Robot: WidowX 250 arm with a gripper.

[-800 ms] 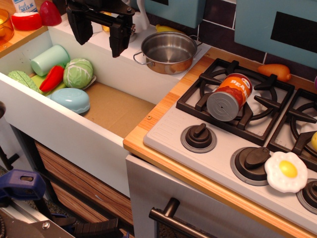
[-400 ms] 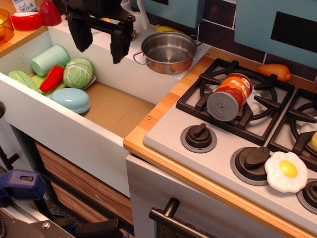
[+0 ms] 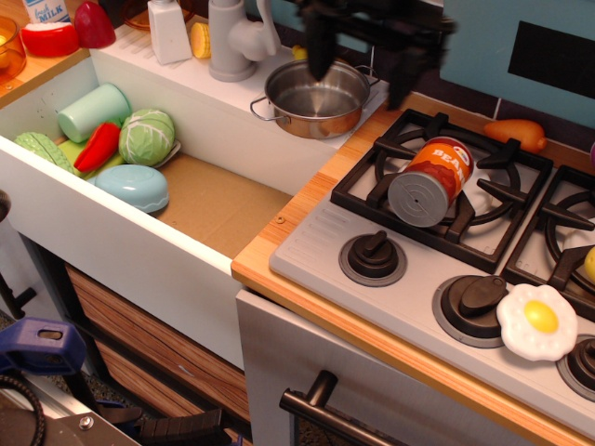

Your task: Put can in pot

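White toy fried egg (image 3: pixel 536 321) lies at the front of the stove, near the knobs. Behind it, the can (image 3: pixel 431 181) lies on its side on the black burner grate (image 3: pixel 442 186), its grey end turned to the camera. Farther back, the pot (image 3: pixel 316 98) stands empty on the white ledge beside the sink. Above the pot's right side hangs the gripper (image 3: pixel 361 67), blurred, its two dark fingers (image 3: pixel 318 51) wide apart and holding nothing.

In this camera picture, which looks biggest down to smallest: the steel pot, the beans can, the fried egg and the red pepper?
1. pot
2. can
3. fried egg
4. red pepper
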